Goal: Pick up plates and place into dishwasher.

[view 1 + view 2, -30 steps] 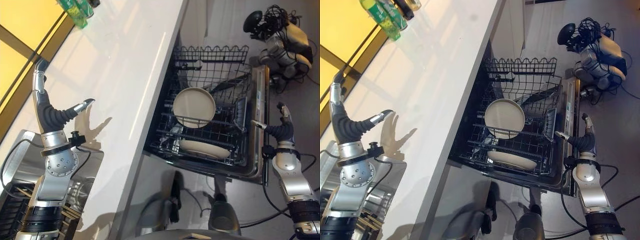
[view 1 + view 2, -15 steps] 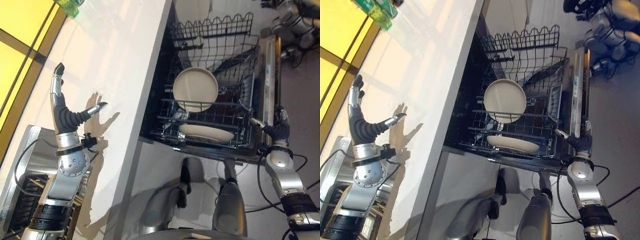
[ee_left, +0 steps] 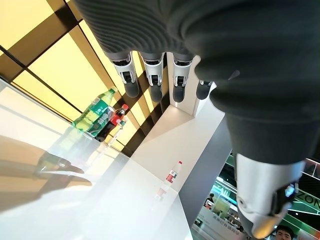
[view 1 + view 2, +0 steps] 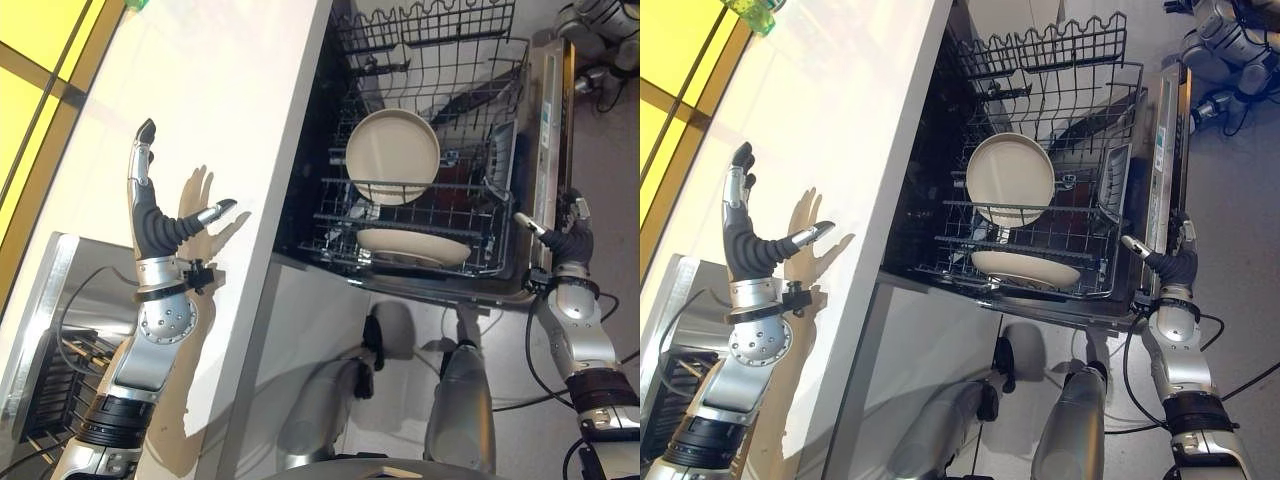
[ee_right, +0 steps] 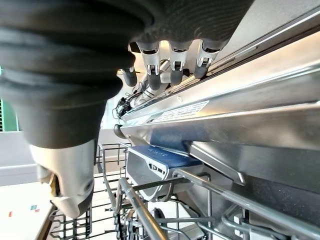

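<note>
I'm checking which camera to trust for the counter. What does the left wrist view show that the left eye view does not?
The left wrist view alone shows green bottles and a small bottle standing on the white counter. The left eye view alone shows the dishwasher rack with two plates: one upright, one lying nearer the front, and the right hand by the door. Both show the left hand, fingers straight, above the counter.

Two plates were counted in one dishwasher rack [image 4: 420, 110]: an upright plate [image 4: 392, 156] and a flatter plate [image 4: 413, 246]. Four bottles [image 3: 100, 116] were seen grouped on the tabletop [image 4: 220, 110], a fifth bottle [image 3: 172, 175] apart.
</note>
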### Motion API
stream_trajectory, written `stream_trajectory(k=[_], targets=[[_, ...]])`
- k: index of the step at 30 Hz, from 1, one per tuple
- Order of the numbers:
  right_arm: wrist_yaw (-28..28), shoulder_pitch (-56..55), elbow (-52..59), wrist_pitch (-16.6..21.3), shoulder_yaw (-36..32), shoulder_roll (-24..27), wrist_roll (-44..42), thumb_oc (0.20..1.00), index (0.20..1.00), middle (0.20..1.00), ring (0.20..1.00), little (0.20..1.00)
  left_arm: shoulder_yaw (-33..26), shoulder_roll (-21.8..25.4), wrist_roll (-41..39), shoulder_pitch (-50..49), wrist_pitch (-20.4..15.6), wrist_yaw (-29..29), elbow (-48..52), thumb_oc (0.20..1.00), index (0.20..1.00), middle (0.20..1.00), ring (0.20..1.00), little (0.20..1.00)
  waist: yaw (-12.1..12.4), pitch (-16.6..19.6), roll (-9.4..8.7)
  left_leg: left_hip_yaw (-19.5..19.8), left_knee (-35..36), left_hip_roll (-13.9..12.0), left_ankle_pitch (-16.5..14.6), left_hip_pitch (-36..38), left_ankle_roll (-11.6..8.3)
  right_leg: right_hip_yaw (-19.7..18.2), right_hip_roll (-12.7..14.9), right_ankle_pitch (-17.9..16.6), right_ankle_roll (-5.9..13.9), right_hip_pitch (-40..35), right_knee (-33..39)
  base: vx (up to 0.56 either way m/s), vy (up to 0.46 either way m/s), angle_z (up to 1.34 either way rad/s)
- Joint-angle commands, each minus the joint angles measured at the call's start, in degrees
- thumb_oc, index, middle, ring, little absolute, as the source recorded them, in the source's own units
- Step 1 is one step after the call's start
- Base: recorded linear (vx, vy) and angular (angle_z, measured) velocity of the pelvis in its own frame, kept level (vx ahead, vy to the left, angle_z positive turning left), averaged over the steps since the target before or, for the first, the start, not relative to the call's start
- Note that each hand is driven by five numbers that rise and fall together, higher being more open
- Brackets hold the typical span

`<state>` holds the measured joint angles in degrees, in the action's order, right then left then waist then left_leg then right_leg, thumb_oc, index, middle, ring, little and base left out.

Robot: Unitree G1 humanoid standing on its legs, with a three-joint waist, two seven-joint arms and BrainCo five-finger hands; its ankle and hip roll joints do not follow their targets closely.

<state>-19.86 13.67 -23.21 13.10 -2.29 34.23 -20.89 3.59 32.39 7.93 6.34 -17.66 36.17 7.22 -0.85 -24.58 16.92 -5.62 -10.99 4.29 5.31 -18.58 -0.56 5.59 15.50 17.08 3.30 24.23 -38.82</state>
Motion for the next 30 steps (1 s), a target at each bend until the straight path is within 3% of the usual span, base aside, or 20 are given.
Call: stream_trajectory(k=[1,3,6,10,13,16,27,30], targets=[[-7.8,8.3,6.2,1.2,7.1,-4.8,15.8,1.0,1.0,1.0,1.0,1.0,-2.5,-0.7,-0.8,1.7,-1.9,3.3,1.7,1.0,1.0,1.0,1.0,1.0,1.9,-3.4,3.22,-0.1,-6.8,3.8,-6.4,0.3,1.68,-1.2,3.3,-8.5,-1.09,0.7,3.0,0.08,0.076,0.04],[-20.9,8.0,9.9,-7.4,5.8,-2.7,25.3,1.0,1.0,1.0,1.0,1.0,-2.9,-0.9,-0.8,0.4,-2.1,3.8,1.9,1.0,1.0,1.0,1.0,1.0,1.5,-3.4,3.55,-0.2,-6.7,3.7,-6.6,0.6,1.81,-1.7,3.3,-8.5,-1.09,0.8,2.8,0.08,0.075,0.05],[-29.1,6.7,14.4,-15.7,2.8,-0.7,32.7,1.0,1.0,1.0,1.0,1.0,-3.5,-1.4,-0.6,-1.4,-2.4,4.3,2.5,1.0,1.0,1.0,1.0,1.0,1.0,-3.6,3.68,-0.4,-6.8,3.5,-7.0,0.7,1.93,-2.0,3.4,-8.6,-0.98,0.7,3.0,0.05,0.038,0.06],[-30.5,3.4,18.9,-18.2,-0.6,0.8,38.5,1.0,1.0,1.0,1.0,1.0,-4.7,-1.2,-1.9,-4.1,-3.4,3.5,3.7,1.0,1.0,1.0,1.0,1.0,0.5,-3.7,3.88,-0.5,-7.3,3.4,-7.5,0.7,2.0,-2.8,3.2,-8.6,-0.62,0.9,2.9,0.04,0.013,0.06],[-28.1,3.6,18.8,-18.6,-0.1,0.7,36.0,1.0,1.0,1.0,1.0,1.0,-5.4,-1.0,-2.5,-4.9,-4.1,2.4,4.6,1.0,1.0,1.0,1.0,1.0,0.9,-3.8,3.71,-0.4,-7.6,3.4,-7.6,0.4,1.93,-2.8,3.2,-8.6,-0.52,1.2,2.9,-0.01,-0.026,0.06],[-25.3,3.1,17.3,-15.8,0.7,-0.6,28.0,1.0,1.0,1.0,1.0,1.0,-5.2,-1.4,-1.7,-5.5,-4.6,1.8,5.5,1.0,1.0,1.0,1.0,1.0,1.3,-4.0,3.7,-0.3,-7.7,3.4,-7.5,0.2,1.85,-2.6,3.3,-8.5,-0.42,1.4,2.5,0.0,-0.038,0.07],[-13.2,5.8,8.6,-0.1,4.4,-2.1,21.9,1.0,1.0,1.0,1.0,1.0,-3.5,-1.8,-2.1,-4.7,-4.7,1.2,4.6,1.0,1.0,1.0,1.0,1.0,2.2,-4.2,5.39,0.0,-8.6,3.9,-7.2,-0.6,1.28,-1.6,4.4,-7.5,-0.77,2.1,0.8,0.01,0.006,0.01],[-12.5,5.2,7.6,1.3,4.8,-2.1,19.3,1.0,1.0,1.0,1.0,1.0,-3.0,-1.6,-2.1,-4.8,-5.2,1.6,4.2,1.0,1.0,1.0,1.0,1.0,2.2,-4.2,5.61,-0.1,-8.9,4.0,-7.1,-1.2,1.22,-1.8,4.5,-7.4,-0.88,2.9,0.1,0.0,0.005,0.02]])
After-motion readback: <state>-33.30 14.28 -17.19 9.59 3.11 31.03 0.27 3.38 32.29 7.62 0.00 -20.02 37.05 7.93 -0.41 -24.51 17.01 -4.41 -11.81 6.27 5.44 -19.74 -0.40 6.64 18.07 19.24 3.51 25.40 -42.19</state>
